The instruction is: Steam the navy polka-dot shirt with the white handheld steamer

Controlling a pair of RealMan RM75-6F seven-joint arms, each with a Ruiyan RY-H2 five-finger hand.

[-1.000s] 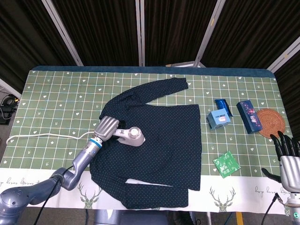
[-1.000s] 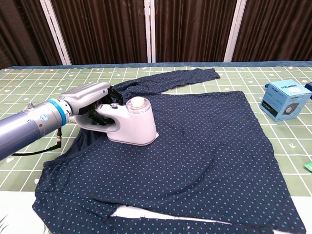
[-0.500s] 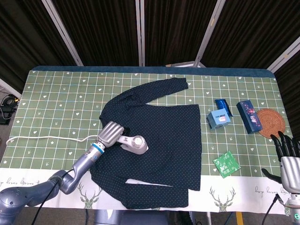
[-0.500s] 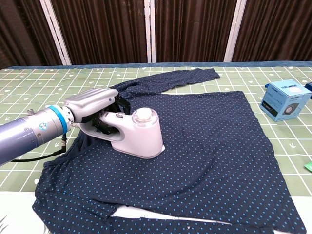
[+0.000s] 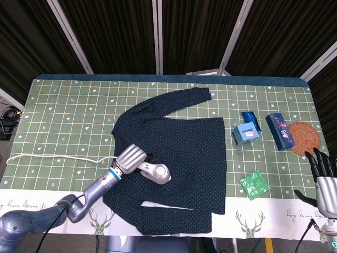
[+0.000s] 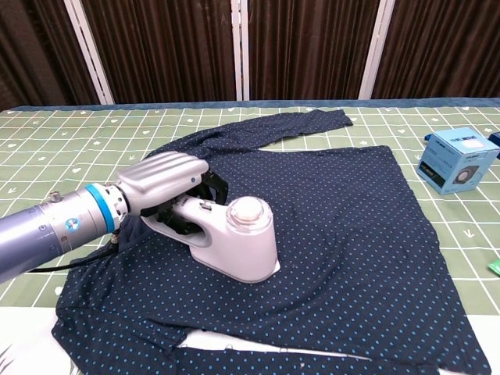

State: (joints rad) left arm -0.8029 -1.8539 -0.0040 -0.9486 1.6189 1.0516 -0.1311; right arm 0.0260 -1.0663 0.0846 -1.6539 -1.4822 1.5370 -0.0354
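Note:
The navy polka-dot shirt (image 5: 184,153) (image 6: 344,226) lies spread flat in the middle of the table. My left hand (image 5: 129,157) (image 6: 160,178) grips the handle of the white handheld steamer (image 5: 157,172) (image 6: 234,242), whose flat face rests on the shirt's lower left part. Its white cord (image 5: 52,158) trails left across the table. My right hand (image 5: 324,176) hangs at the table's right front edge, away from the shirt, fingers apart and holding nothing.
Right of the shirt lie a light blue box (image 5: 246,134) (image 6: 457,160), a dark blue packet (image 5: 250,119), a patterned blue box (image 5: 279,131), a round brown coaster (image 5: 303,137) and a green sachet (image 5: 254,185). Dark curtains close off the back.
My left hand has slid the steamer along the shirt, toward the table's front edge and a little to the right. The right hand has stayed still.

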